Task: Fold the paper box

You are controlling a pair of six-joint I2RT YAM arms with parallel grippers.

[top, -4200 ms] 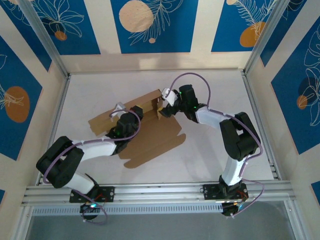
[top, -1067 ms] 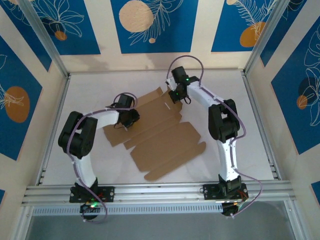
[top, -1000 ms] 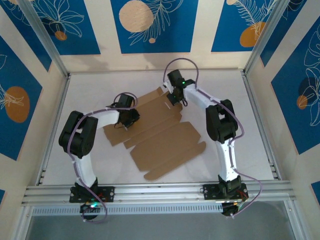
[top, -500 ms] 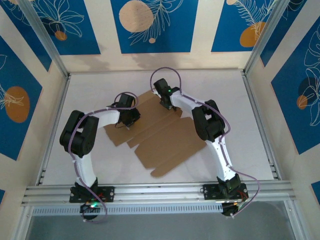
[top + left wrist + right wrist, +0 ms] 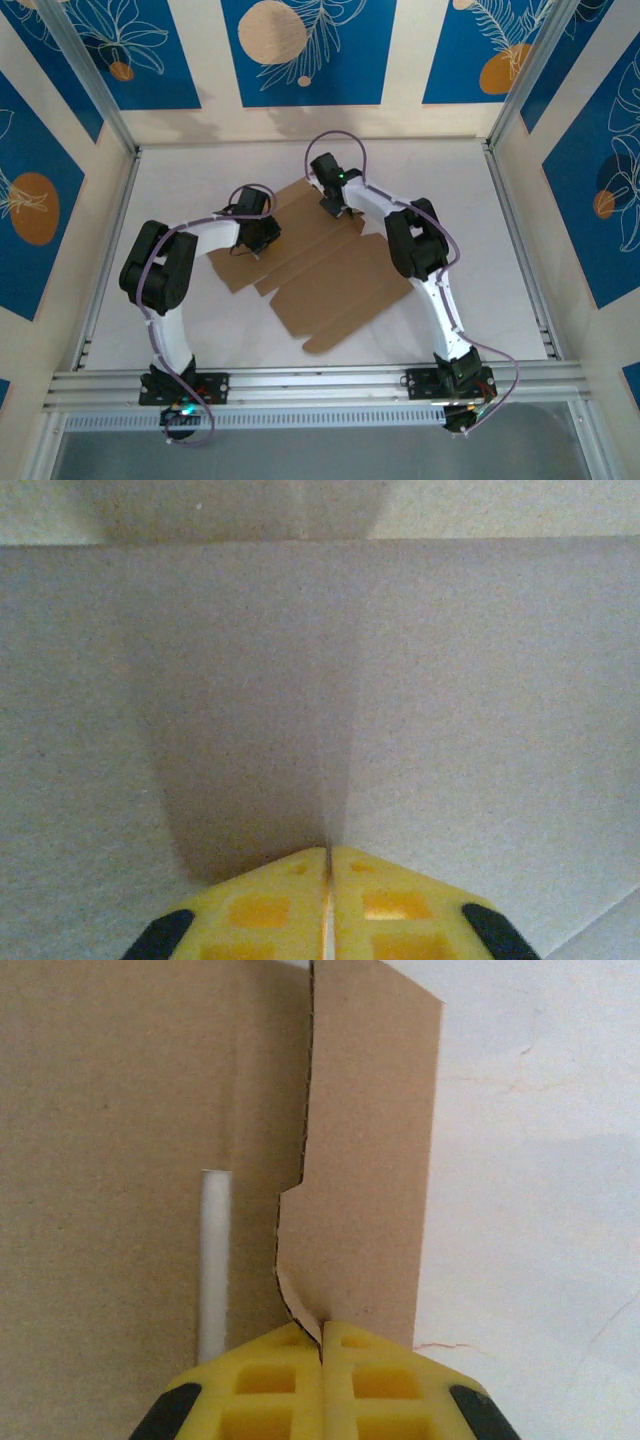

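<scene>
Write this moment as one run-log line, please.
paper box: unfolded sheet on table | left claw: shut, over the sheet | right claw: shut on a flap

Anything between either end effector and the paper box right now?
Nothing visible. The left end effector, shut, is right at the flat paper box. The right end effector, shut, is at the corner of a flap on its far edge.

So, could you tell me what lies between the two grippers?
Only a flat stretch of the paper box, in the top view, from the left gripper to the right gripper.
</scene>
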